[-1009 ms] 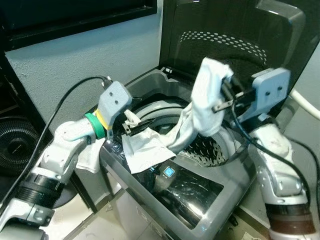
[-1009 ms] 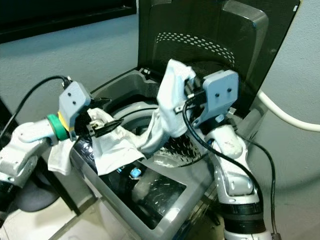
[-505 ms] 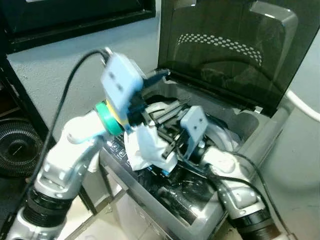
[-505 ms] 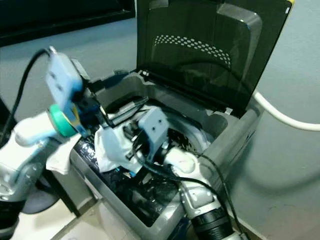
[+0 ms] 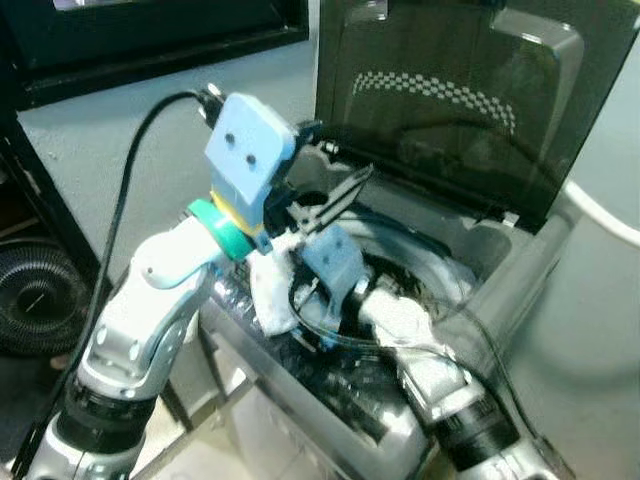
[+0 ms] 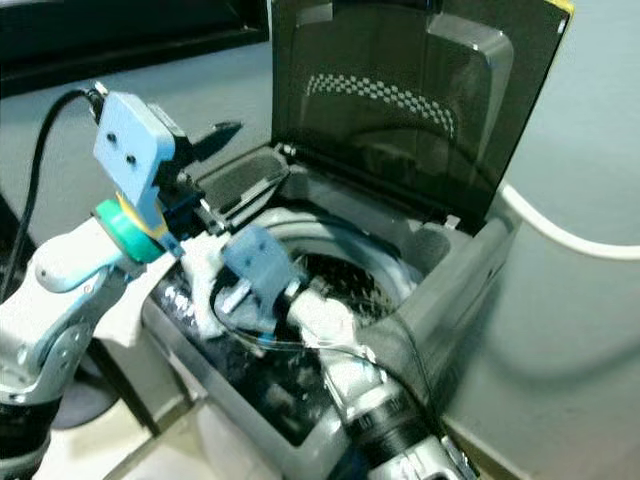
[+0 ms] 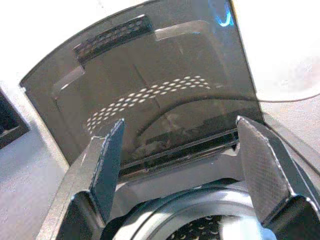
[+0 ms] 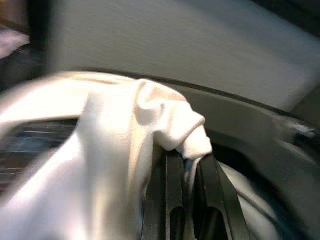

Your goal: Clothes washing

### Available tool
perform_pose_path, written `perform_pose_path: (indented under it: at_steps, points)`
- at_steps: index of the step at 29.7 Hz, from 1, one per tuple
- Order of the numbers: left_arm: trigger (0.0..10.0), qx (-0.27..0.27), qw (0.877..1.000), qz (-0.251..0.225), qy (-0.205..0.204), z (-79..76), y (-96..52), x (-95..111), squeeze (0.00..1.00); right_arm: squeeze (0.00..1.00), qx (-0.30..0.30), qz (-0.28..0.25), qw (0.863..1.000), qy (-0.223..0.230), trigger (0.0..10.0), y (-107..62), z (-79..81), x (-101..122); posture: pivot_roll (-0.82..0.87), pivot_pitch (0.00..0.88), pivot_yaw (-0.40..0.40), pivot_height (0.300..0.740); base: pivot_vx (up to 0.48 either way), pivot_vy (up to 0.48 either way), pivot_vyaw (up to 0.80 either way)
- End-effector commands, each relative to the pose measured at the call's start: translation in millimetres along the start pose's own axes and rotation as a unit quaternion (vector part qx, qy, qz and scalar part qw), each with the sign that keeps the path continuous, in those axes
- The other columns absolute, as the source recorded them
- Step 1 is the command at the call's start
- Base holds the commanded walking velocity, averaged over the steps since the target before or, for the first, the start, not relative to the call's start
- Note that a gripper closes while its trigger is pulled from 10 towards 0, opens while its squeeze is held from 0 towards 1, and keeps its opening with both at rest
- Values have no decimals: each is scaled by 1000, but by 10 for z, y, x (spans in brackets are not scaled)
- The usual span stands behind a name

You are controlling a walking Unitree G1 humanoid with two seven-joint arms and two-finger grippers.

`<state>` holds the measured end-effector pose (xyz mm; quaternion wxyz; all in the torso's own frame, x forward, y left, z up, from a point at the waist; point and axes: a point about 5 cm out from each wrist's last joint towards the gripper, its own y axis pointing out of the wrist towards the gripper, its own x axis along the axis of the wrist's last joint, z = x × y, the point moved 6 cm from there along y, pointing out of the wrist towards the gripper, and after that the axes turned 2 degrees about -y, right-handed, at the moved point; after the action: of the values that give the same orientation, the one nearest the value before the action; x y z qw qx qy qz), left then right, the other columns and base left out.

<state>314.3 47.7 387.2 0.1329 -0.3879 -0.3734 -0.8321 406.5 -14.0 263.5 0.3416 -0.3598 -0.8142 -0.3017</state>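
The washer [image 5: 520,290] stands with its dark lid [image 5: 450,90] raised, and a white cloth [image 5: 270,295] lies bunched on the front rim beside the drum [image 6: 350,275], trailing over the control panel. The right gripper [image 8: 187,165] reaches low across the tub to that rim, its jaws nearly closed on a fold of the cloth (the wrist view is blurred). The left gripper [image 7: 180,165] is raised above the tub's left side, jaws wide apart and holding nothing, pointing toward the lid.

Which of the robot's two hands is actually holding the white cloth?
The right hand: its black fingers are pinched on the white cloth at the washer's rim. The left hand is spread open, holding nothing.
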Motion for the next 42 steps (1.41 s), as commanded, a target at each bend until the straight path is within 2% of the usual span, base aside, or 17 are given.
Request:
perform_pose_path:
  at_steps: [1, 7, 8, 10, 11, 12, 13, 17, 21, 24, 26, 27, 28, 31, 36, 39, 42]
  points:
    - [10000, -1, 1000, -6, 5, -22, 19, 43, 0, 0, -47, 48, 998, -16, 10000, -25, -164, -231, -25, 99, 80, 740, 0, 0, 0]
    - [10000, 7, 1000, -8, 3, 1, 21, 73, 0, 0, -63, 74, 990, -97, 10000, -36, -358, -314, -28, 99, 78, 740, 0, 0, 0]
    - [10000, 9, 1000, -8, 0, 9, 21, 82, 0, 82, -97, 86, 984, -118, 10000, -63, -540, -352, -28, 99, 78, 740, 0, 0, 0]
    - [10000, 10, 1000, -8, -1, 11, 22, 84, 0, 82, -116, 91, 982, -115, 10000, -81, -640, -366, -28, 99, 78, 740, 0, 0, 0]
    - [10000, 10, 1000, -8, -1, 13, 22, 84, 0, 329, -125, 91, 982, -111, 10000, -88, -690, -376, -28, 99, 78, 740, 0, 0, 0]
    - [10000, 11, 1000, -9, -2, 14, 23, 85, 0, 329, -131, 92, 981, -110, 10000, -93, -719, -382, -28, 99, 78, 740, 0, 0, 0]
    - [10000, 11, 1000, -9, -2, 18, 22, 84, 0, 1000, -138, 94, 981, -103, 10000, -103, -764, -395, -32, 99, 80, 740, 0, 0, 0]
    - [10000, 13, 1000, -9, -3, 22, 24, 77, 0, 1000, -161, 94, 976, -115, 10000, -120, -883, -396, -32, 99, 80, 740, 0, 0, 0]
    - [10000, 13, 1000, -5, -6, 23, 26, 57, 0, 1000, -216, 66, 966, -123, 10000, -211, -1215, -233, -32, 101, 84, 740, 0, 0, 0]
    - [10000, 13, 1000, -4, -7, 23, 31, 51, 0, 1000, -132, 47, 984, -114, 10000, -165, -1034, -176, -32, 101, 87, 740, 0, 0, 0]
    - [10000, 12, 1000, -3, -7, 15, 35, 50, 0, 1000, -39, 33, 995, -83, 10000, -182, -786, -148, -30, 98, 89, 740, 0, 0, 0]
    - [10000, 11, 1000, -3, -7, 12, 36, 48, 0, 443, 1, 19, 998, -65, 10000, -220, -686, -97, -30, 98, 89, 740, 0, 0, 0]
    - [10000, 11, 1000, -3, -7, 11, 36, 47, 0, 0, 24, 8, 998, -55, 10000, -248, -631, -58, -30, 98, 89, 740, 0, 0, 0]
    - [10000, 10, 1000, -2, -8, 9, 35, 44, 0, 0, 81, -27, 995, -43, 10000, -411, -580, 108, -32, 98, 92, 740, 0, 0, 0]
    - [10000, 9, 1000, -3, -9, 5, 36, 50, 0, 0, 91, -54, 994, -20, 10000, -503, -657, 223, -34, 98, 93, 740, 0, 0, 0]
    - [10000, 8, 1000, -14, -17, 15, 36, 108, 0, 0, -46, -147, 985, 77, 10000, -565, -1155, 517, -29, 97, 91, 740, 0, 0, 0]
    - [10000, 10, 999, -24, -25, 31, 31, 157, 0, 0, -83, -169, 976, 108, 10000, -615, -1275, 558, -26, 97, 92, 740, 0, 0, 0]
